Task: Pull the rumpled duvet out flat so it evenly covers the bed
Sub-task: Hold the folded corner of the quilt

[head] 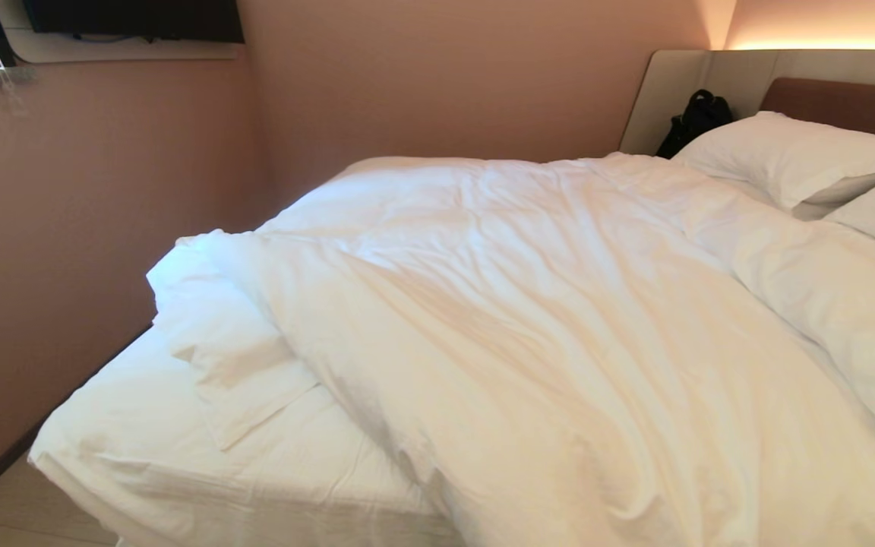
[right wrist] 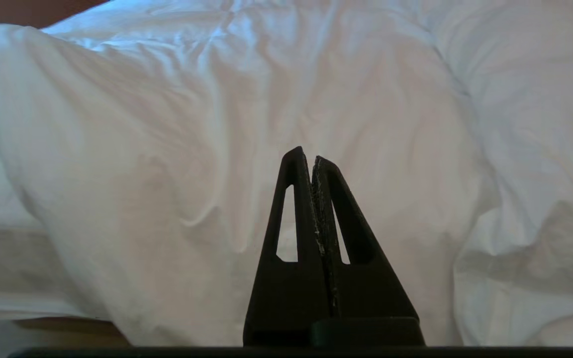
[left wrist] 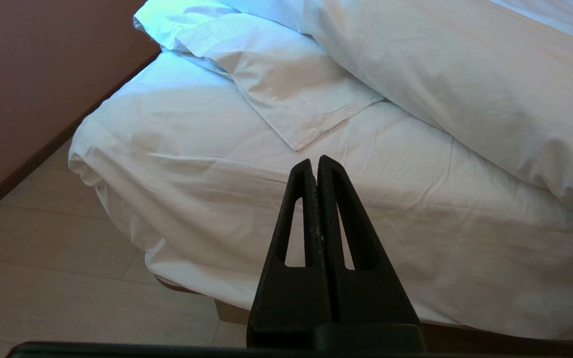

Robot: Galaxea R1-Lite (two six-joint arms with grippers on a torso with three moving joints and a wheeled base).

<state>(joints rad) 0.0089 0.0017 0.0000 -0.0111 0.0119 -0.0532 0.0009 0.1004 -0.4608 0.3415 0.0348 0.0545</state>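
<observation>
head view shows the duvet [head: 559, 319] bunched off the bed [head: 126, 456] corner (both jaws clenched, empty), so grabbing its folded corner comes next.

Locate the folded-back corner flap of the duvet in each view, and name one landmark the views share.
Head view: the corner flap lies lower left, on the bare mattress sheet.
Left wrist view: the flap is upper centre, beyond the shut left gripper.
Right wrist view: not in it; only the duvet's bulk shows.
Shared landmark: the duvet's hanging foot edge.
</observation>
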